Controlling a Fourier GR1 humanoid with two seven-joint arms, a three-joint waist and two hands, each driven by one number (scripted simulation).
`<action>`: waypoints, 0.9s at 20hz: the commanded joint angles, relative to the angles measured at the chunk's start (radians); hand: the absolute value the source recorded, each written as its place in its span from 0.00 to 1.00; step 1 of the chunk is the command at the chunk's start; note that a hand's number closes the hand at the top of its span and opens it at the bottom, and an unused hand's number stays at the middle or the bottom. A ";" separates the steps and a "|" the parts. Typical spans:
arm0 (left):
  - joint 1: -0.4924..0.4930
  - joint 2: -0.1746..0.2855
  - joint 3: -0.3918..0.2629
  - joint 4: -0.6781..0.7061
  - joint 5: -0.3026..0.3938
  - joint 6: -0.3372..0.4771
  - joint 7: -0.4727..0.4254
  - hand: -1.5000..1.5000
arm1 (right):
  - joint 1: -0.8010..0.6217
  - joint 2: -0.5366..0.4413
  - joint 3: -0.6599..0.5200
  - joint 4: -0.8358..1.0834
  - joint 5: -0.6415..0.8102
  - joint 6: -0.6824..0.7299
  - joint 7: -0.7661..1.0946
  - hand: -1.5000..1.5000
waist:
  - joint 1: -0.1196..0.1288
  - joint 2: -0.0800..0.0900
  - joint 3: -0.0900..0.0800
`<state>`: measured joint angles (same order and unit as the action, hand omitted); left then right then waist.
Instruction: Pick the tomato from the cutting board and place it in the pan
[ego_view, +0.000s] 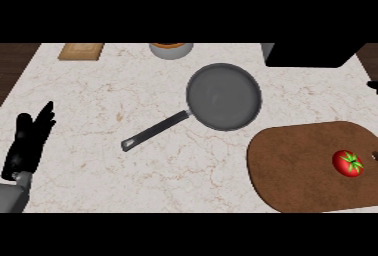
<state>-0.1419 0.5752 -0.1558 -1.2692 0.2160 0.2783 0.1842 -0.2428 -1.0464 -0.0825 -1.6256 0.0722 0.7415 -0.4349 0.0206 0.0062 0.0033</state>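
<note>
A red tomato (348, 163) with a green stem lies on the right part of the brown cutting board (295, 165), at the counter's front right. The dark grey pan (224, 96) sits empty at the counter's middle, its black handle (155, 130) pointing toward the front left. My left hand (26, 142) rests open at the left edge, fingers up, far from both. Only a small black piece of my right hand (373, 85) shows at the right edge, above the board and apart from the tomato.
A wooden block (81, 51) lies at the back left. A grey pot with orange contents (171, 49) stands at the back middle. A black appliance (310, 54) fills the back right corner. Bare marble counter (96, 100) lies between my left hand and the pan.
</note>
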 joint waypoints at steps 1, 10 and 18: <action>0.049 -0.004 0.005 -0.010 -0.007 -0.003 -0.033 0.50 | 0.070 -0.023 0.102 -0.051 0.238 -0.035 -0.197 0.00 | -0.003 -0.003 0.000; 0.009 -0.019 0.035 -0.001 -0.030 -0.026 0.013 0.50 | 0.107 -0.027 0.260 0.003 0.479 -0.222 -0.267 0.00 | -0.014 -0.006 -0.003; 0.020 -0.079 0.055 -0.014 -0.096 -0.021 0.036 0.50 | 0.076 0.043 0.248 0.246 0.659 -0.387 -0.422 0.00 | -0.016 -0.005 -0.003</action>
<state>-0.1099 0.5386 -0.0989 -1.2866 0.1594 0.2456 0.1991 -0.1305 -1.0357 0.1771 -1.4507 0.6648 0.3449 -0.7845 0.0067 0.0012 0.0008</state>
